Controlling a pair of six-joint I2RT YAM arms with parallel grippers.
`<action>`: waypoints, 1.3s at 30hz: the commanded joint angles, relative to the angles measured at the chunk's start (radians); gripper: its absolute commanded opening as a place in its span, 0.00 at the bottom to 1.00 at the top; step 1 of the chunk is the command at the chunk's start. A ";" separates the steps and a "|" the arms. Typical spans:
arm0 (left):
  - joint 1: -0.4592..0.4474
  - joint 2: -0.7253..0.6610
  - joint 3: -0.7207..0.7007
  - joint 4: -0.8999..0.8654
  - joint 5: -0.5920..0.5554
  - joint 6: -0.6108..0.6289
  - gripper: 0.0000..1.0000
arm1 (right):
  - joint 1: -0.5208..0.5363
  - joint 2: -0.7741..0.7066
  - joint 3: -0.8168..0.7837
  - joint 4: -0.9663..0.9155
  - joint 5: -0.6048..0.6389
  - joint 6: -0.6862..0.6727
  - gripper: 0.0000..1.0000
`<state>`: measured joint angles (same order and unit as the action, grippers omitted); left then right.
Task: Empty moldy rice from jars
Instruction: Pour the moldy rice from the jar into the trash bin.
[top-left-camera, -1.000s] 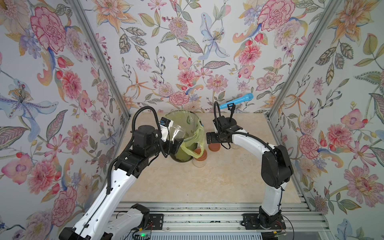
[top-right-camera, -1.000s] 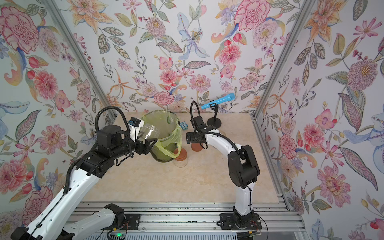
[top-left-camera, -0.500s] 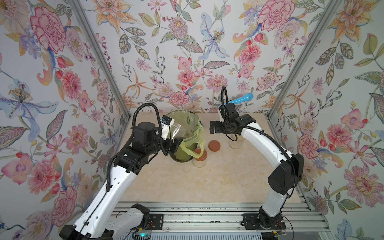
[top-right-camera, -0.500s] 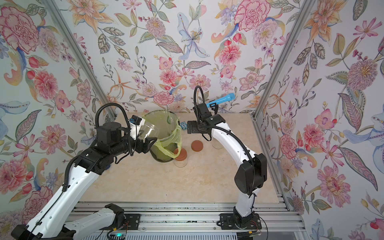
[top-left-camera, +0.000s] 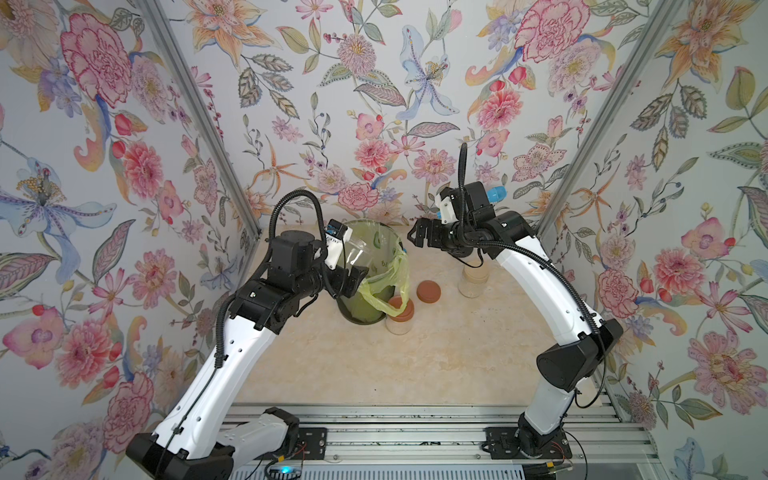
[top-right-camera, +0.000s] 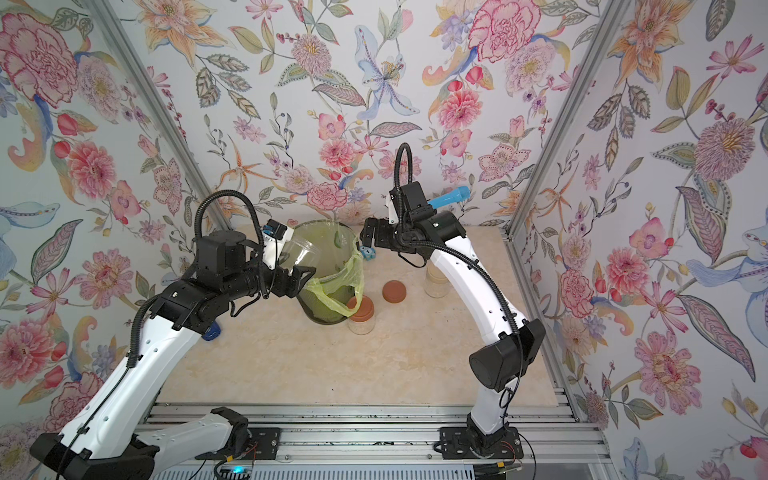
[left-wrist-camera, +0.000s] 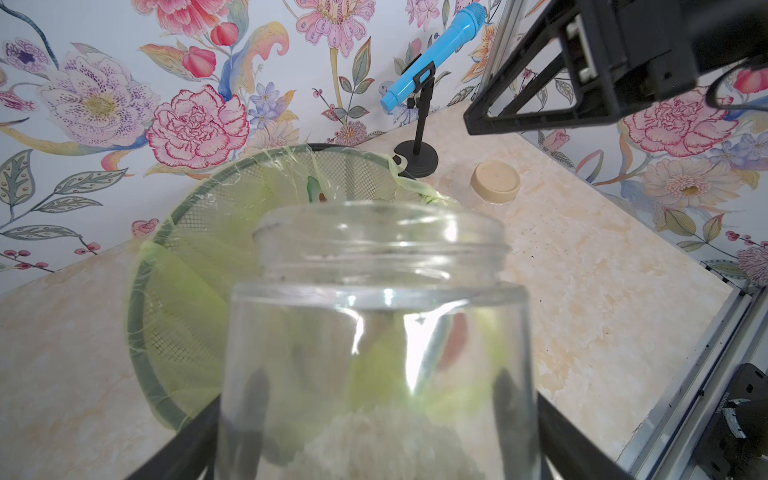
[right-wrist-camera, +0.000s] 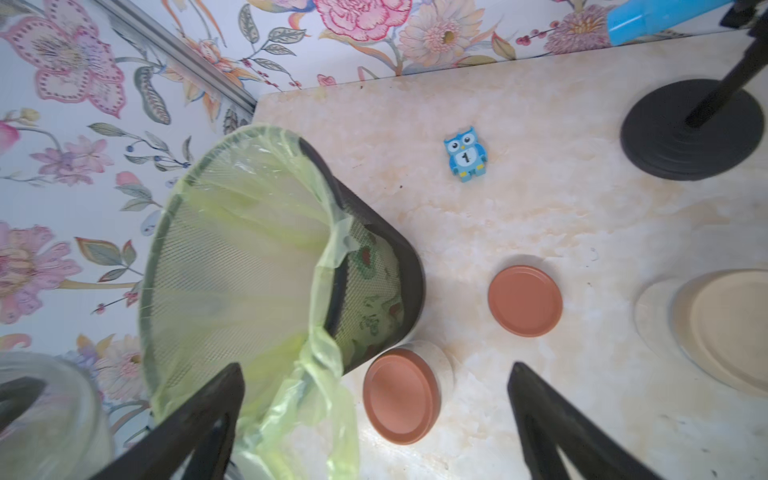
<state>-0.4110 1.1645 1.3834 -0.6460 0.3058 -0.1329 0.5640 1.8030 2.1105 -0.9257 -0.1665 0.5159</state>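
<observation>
Rice (top-left-camera: 399, 328) shows pale in a red-lidded jar (top-left-camera: 405, 309) on the table (top-left-camera: 374, 365) at the bin's (top-left-camera: 361, 311) five o'clock; a beige-lidded jar (top-left-camera: 471, 282) stands at three. Farther, the left fingers (top-right-camera: 306, 275) grip a lidless jar (left-wrist-camera: 374, 332) tilted at the bin's nine o'clock rim, and the right fingers (right-wrist-camera: 540, 419) gape empty at two.

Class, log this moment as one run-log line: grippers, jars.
left gripper: holds open jar tilted over bin, rice inside | right gripper: open, empty | loose lid: on table | red-lidded jar, beige-lidded jar: closed
</observation>
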 joint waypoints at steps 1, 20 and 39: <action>0.009 0.018 0.071 0.018 -0.005 -0.033 0.00 | 0.022 0.025 0.075 -0.023 -0.114 0.070 1.00; 0.032 0.145 0.152 0.026 0.049 -0.043 0.00 | 0.076 0.118 0.111 0.195 -0.454 0.272 1.00; 0.054 0.179 0.144 0.080 0.113 -0.031 0.00 | 0.152 0.152 -0.037 0.520 -0.544 0.454 1.00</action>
<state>-0.3645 1.3396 1.4929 -0.6544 0.3721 -0.1677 0.7063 1.9209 2.0235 -0.4438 -0.6876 0.9436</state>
